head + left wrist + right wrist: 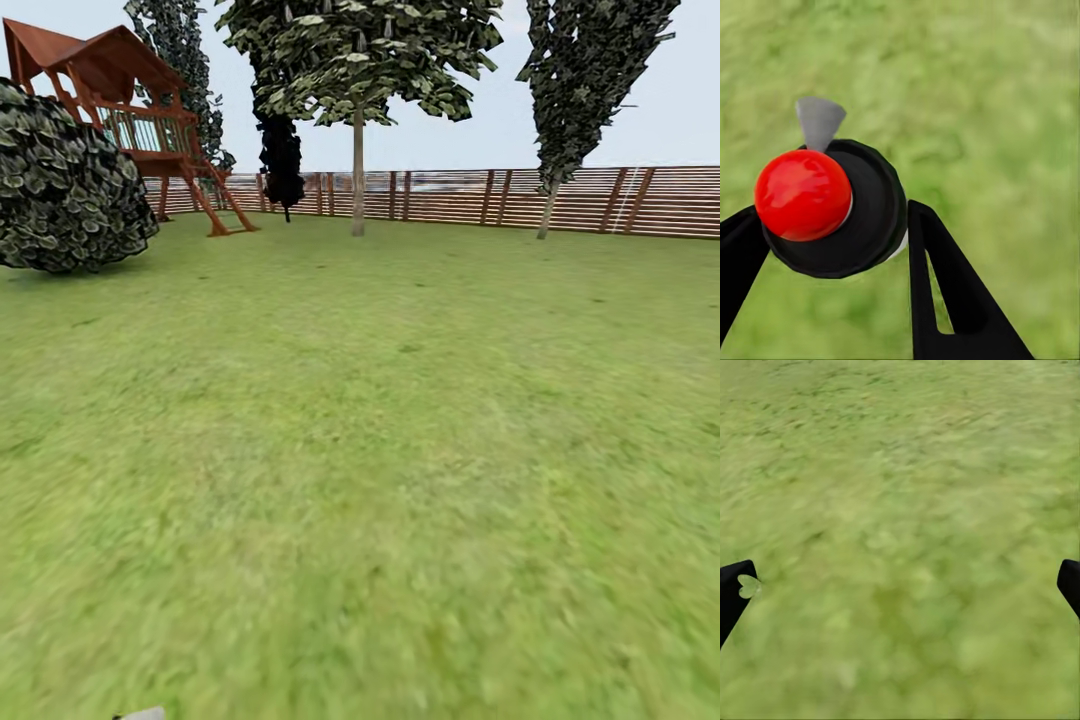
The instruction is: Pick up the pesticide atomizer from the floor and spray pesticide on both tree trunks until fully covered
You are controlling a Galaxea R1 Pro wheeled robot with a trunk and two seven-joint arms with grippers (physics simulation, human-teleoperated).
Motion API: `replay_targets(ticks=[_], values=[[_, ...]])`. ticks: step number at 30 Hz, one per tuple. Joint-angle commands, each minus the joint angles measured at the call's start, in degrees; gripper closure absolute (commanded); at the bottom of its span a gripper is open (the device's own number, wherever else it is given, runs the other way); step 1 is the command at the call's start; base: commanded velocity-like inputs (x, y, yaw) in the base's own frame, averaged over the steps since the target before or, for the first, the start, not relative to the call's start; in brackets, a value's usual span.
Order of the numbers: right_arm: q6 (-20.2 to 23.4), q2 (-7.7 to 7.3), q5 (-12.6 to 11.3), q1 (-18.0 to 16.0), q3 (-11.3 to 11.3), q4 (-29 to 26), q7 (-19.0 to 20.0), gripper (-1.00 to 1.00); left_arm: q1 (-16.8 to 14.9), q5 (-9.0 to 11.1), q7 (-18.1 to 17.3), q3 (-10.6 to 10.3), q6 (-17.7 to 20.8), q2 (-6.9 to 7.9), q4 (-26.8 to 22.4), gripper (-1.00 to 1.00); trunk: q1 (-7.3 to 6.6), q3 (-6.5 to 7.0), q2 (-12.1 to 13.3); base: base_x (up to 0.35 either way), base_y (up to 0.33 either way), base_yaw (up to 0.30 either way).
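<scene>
I am looking across a blurry green lawn (pixel 380 450). A brown slat fence (pixel 560 200) is running along the far edge; a wooden play tower (pixel 130 110) is standing beside a round bush (pixel 60 190) under pale sky (pixel 600 120).

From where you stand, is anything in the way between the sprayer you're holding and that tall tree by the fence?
Nothing visible is. The left gripper holds the atomizer, and open grass lawn runs to the grey-tan tree trunk. The round bush and the wooden playhouse stand off to the left.
</scene>
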Motion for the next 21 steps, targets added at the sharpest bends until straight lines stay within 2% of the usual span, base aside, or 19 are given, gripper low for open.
replay_targets(ticks=[1,2,4,7,11,21], values=[[0.0,0.0,0.03,0.0,0.0,0.0,0.0,-1.0,0.0,0.0,-0.07,-0.02,-0.03,-0.09,0.24,1.0,0.0,0.0,0.0,0.338,0.0,0.0],[0.0,0.0,0.03,0.0,0.0,0.0,0.0,-1.0,0.0,0.0,0.14,-0.01,-0.12,-0.47,0.39,1.0,0.0,0.0,0.0,0.338,0.0,0.0],[0.0,0.0,0.03,0.0,0.0,0.0,0.0,-1.0,0.0,0.02,0.19,0.05,-0.07,-0.16,0.48,1.0,0.0,0.0,0.0,0.338,0.0,0.0],[0.0,0.0,0.03,0.0,0.0,0.0,0.0,-1.0,0.0,-0.04,-0.15,1.88,-0.22,-0.37,0.48,1.0,0.0,0.0,0.0,0.338,0.0,0.0],[0.0,0.0,0.0,0.0,0.0,0.0,0.0,-1.0,0.0,-0.13,-0.28,2.53,-0.22,-0.58,0.6,1.0,0.0,0.0,0.0,0.338,0.0,0.0],[0.0,0.0,0.03,0.0,0.0,0.0,0.0,-1.0,0.0,-0.08,-0.18,2.62,-0.19,-0.51,0.58,1.0,0.0,0.0,0.0,0.338,0.0,0.0]])
